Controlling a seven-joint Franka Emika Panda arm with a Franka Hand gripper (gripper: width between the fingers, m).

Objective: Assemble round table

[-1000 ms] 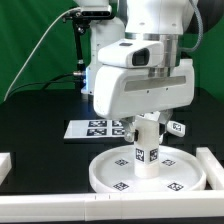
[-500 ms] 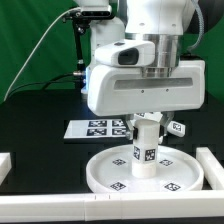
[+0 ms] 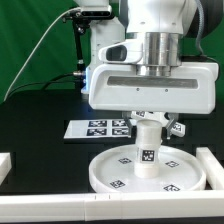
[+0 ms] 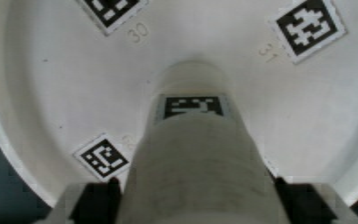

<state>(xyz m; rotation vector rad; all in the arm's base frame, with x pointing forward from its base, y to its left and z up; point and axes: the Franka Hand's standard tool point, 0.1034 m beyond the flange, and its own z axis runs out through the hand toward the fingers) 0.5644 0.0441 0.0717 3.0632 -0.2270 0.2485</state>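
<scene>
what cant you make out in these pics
- Leg top: in the exterior view it is hidden inside the gripper.
- Leg-to-hub joint: in the wrist view the leg itself covers it; in the exterior view it is too small to tell if it is seated.
- Disc rim: cut off by the picture edges in the wrist view.
- Small tagged part: in the exterior view it is partly behind the gripper and too small to identify.

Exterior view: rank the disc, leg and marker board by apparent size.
1. round disc: clearly the largest.
2-3. leg and marker board: they look about alike. The board lies farther back and is foreshortened, so I won't rank these two.
</scene>
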